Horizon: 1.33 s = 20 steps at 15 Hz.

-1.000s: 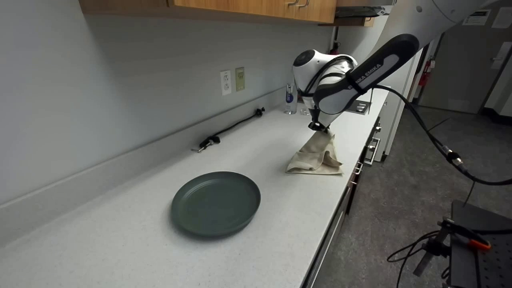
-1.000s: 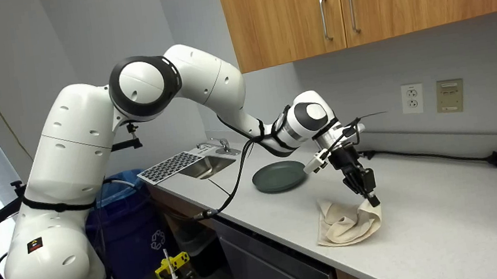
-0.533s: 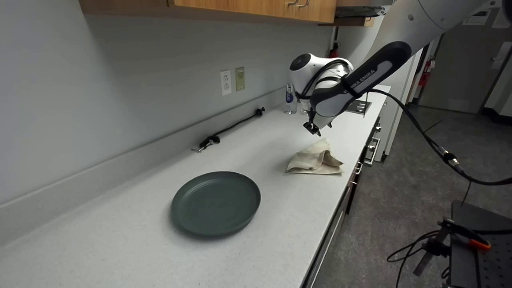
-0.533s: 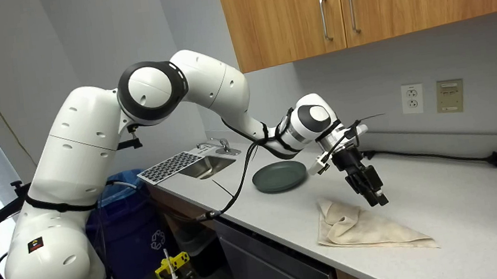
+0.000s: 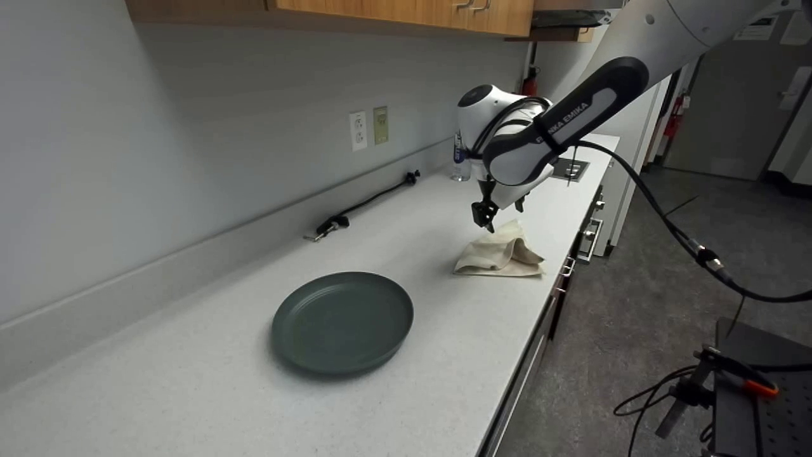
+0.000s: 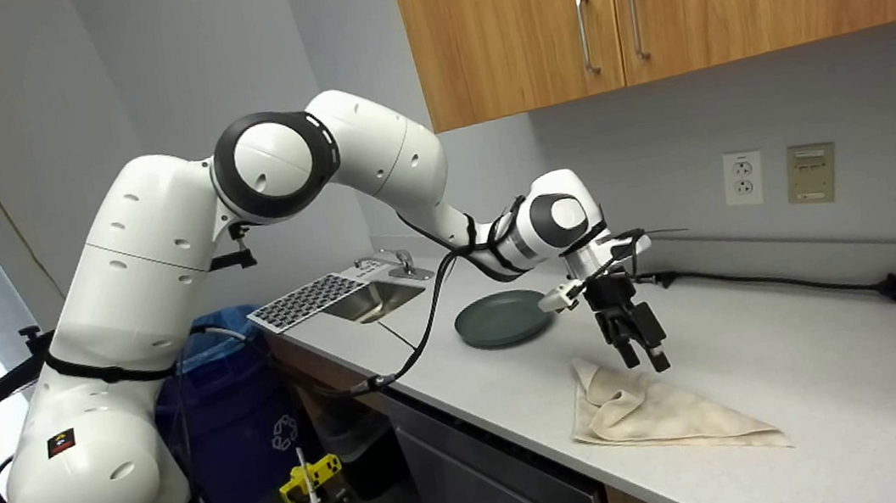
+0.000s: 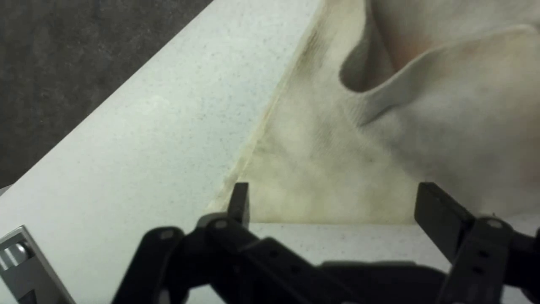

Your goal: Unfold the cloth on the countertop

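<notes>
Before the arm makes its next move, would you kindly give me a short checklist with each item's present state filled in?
1. Jaws open, gripping nothing: ok; they stand wide apart.
2. Cloth lying on the countertop: ok.
3. Cloth fully spread: not ok; folds are bunched at the end nearer the plate.
4. Plate apart from the cloth: ok; a gap shows in both exterior views.
5. Layers under the folds lying flat: cannot tell; the fabric on top hides them.
</notes>
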Motion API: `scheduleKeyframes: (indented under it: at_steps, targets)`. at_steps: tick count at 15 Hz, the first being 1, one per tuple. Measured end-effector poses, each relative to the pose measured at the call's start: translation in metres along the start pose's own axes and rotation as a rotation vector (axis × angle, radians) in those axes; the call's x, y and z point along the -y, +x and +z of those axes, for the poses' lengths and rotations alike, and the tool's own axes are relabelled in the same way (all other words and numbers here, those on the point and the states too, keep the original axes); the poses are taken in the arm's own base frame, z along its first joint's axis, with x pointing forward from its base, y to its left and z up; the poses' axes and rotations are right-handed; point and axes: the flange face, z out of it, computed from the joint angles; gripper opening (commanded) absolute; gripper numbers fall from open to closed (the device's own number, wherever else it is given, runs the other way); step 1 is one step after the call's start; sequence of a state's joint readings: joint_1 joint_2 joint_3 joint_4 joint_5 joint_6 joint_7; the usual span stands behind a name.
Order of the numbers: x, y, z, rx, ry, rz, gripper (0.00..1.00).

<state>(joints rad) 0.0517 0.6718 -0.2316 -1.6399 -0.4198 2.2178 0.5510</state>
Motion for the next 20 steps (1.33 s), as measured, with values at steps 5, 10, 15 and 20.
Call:
scheduleKeyframes:
  at_steps: [5,10,15,20]
  targets:
    - [0.009,-0.032,-0.019,0.069,0.086,-0.104,1.0]
    - [-0.008,-0.059,-0.02,0.116,0.098,-0.154,1.0]
    - [-0.022,-0.073,-0.016,0.14,0.103,-0.18,1.0]
    - [-0.021,-0.074,-0.014,0.144,0.102,-0.184,1.0]
